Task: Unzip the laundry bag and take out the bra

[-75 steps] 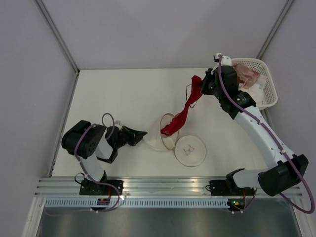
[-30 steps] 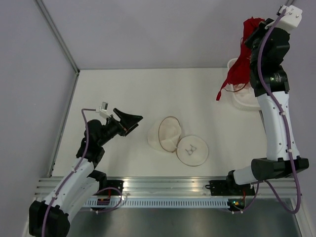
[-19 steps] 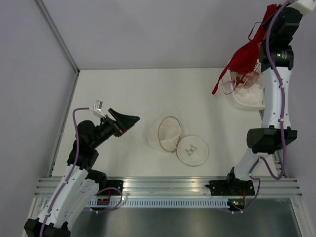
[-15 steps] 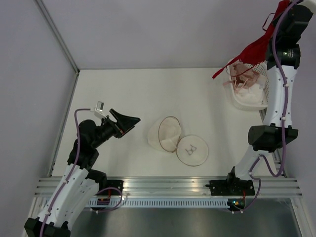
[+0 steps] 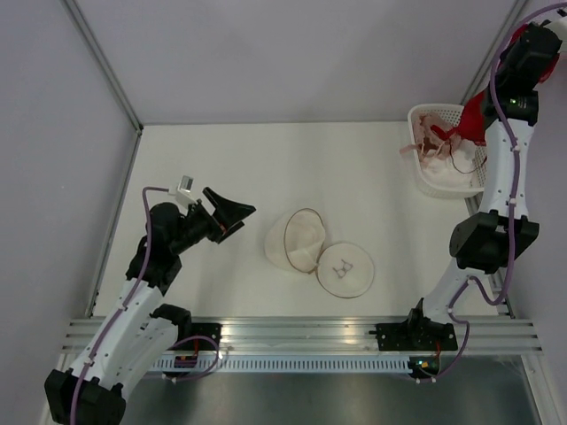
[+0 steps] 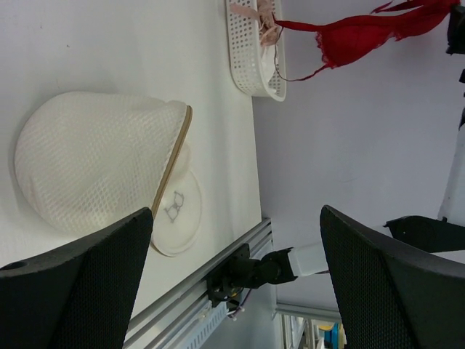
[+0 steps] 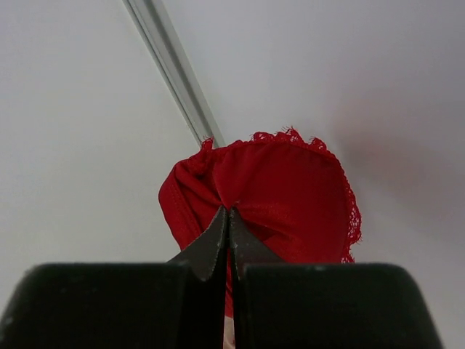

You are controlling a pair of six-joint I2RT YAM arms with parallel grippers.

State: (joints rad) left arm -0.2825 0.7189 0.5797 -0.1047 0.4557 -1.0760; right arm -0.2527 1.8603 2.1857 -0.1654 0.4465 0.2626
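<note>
The laundry bag [image 5: 297, 239] lies unzipped mid-table, a whitish mesh dome with a brownish zip rim, and its round flap [image 5: 344, 269] lies flat beside it. It also fills the left of the left wrist view as the laundry bag [image 6: 94, 160]. The red lace bra [image 5: 473, 113] hangs in the air over the white basket [image 5: 423, 181], with my right gripper [image 5: 489, 102] shut on it. In the right wrist view the gripper [image 7: 229, 212] pinches the bra [image 7: 290, 185] at its tips. My left gripper [image 5: 232, 214] is raised left of the bag, open and empty [image 6: 236, 212].
The white lattice basket [image 6: 251, 65] at the back right corner holds pale pink and white garments. Metal frame posts rise at the back corners. A rail runs along the table's near edge by the arm bases.
My right arm has carried the bra from the laundry bag up and to the right, over the basket. My left arm rose, and its gripper opened.
</note>
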